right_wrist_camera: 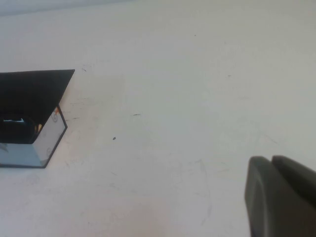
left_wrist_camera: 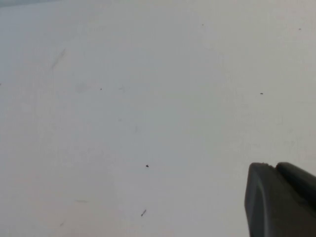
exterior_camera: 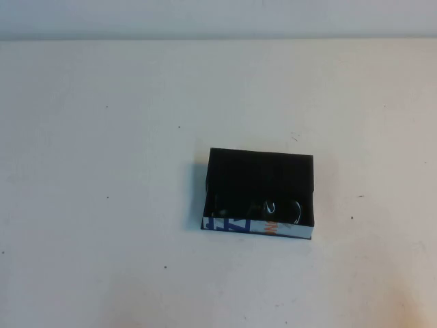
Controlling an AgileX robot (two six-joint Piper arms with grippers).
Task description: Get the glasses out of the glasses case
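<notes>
The glasses case (exterior_camera: pixel 259 171) is an open black box in the middle of the white table, its near side white with blue and orange print. The dark glasses (exterior_camera: pixel 273 208) lie inside along its near wall, partly in shadow. The case also shows in the right wrist view (right_wrist_camera: pixel 34 94), with a glint of the glasses (right_wrist_camera: pixel 15 123) inside. My left gripper (left_wrist_camera: pixel 274 170) is shut and empty over bare table, out of the high view. My right gripper (right_wrist_camera: pixel 271 163) is shut and empty, well apart from the case, also out of the high view.
The white table (exterior_camera: pixel 102 171) carries only small dark specks and faint scuffs. Its far edge meets a pale wall (exterior_camera: pixel 218 17) at the top of the high view.
</notes>
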